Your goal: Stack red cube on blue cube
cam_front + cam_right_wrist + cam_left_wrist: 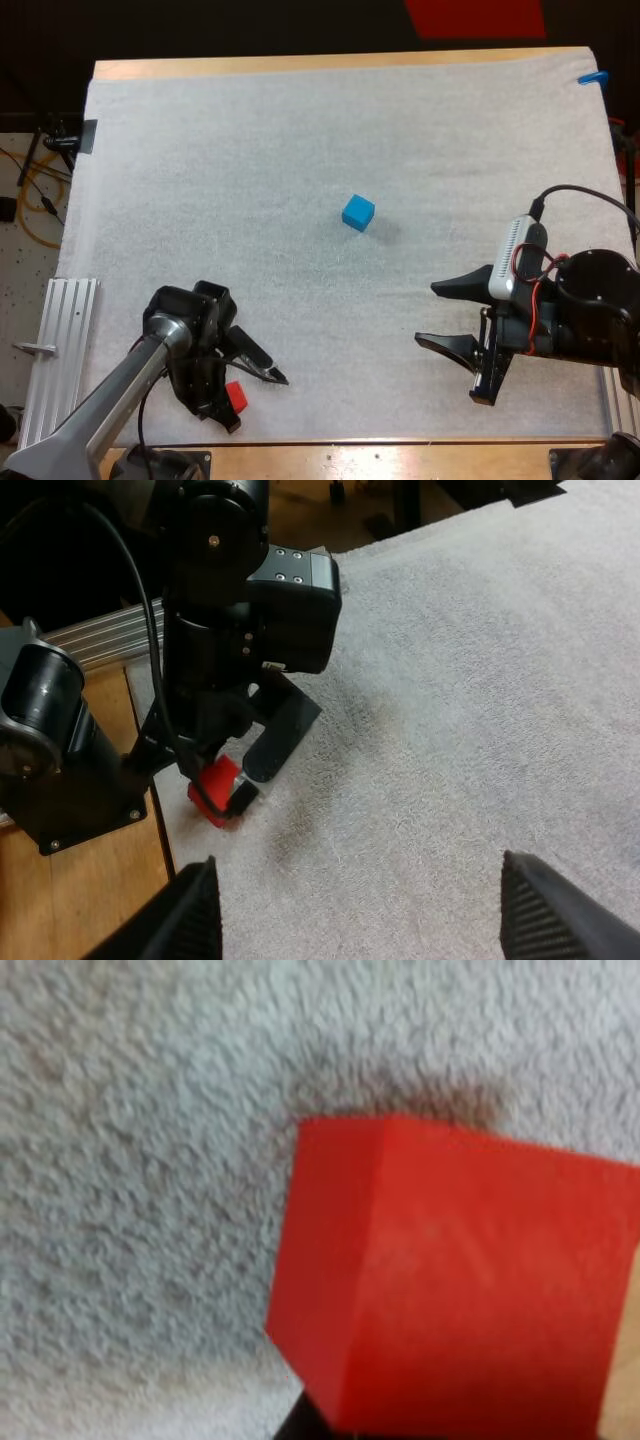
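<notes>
The red cube (236, 397) lies on the white mat near its front edge, at the lower left. My left gripper (257, 401) is lowered around it, open, one finger close against the cube and the other well clear of it. Seen from the left wrist, the red cube (450, 1280) is very close, resting on the mat. The right wrist view has the red cube (213, 790) under my left gripper (247, 786). The blue cube (358, 212) sits alone mid-mat. My right gripper (432, 315) hovers open at the right, its fingertips (190, 910) wide apart over bare mat.
A ribbed aluminium rail (60, 350) lies off the mat's left edge, beside my left arm; it also shows as the rail (100, 640) behind that arm. The wooden table edge (400, 455) runs along the front. Open mat lies between the two cubes.
</notes>
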`<state>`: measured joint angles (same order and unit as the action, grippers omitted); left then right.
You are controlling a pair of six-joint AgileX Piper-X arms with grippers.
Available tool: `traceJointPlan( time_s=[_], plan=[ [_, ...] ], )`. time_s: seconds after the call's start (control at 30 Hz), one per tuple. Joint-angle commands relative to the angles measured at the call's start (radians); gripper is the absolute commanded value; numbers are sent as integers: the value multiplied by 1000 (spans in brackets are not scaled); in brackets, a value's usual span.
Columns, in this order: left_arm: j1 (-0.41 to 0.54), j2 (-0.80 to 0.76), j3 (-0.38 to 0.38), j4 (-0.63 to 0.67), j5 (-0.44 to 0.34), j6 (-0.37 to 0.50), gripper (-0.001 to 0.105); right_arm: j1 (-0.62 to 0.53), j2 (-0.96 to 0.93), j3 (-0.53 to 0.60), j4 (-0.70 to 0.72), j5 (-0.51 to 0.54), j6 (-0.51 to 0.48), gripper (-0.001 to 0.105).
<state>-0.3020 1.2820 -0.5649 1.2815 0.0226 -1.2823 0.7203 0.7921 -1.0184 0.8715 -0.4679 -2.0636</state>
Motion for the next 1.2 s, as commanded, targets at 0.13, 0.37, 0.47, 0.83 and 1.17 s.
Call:
traceJointPlan(
  time_s=[0.13, 0.37, 0.47, 0.83, 1.17],
  plan=[
    [-6, 4, -24, -58, 86, -57, 0, 1, 1, -4, -8, -6, 2, 58],
    [-18, 6, -62, -134, 127, -110, 0, 1, 1, -4, -15, -6, 2, 58],
    [-59, 16, -80, -177, 173, -151, 0, 1, 1, -4, -29, -6, 2, 58],
    [-225, 94, -200, -282, 218, -253, 0, 1, 1, -4, -31, 0, 24, 58],
    [-157, 13, -378, -201, 95, -188, 0, 1, 1, -4, -31, 24, 24, 58]
  ],
)
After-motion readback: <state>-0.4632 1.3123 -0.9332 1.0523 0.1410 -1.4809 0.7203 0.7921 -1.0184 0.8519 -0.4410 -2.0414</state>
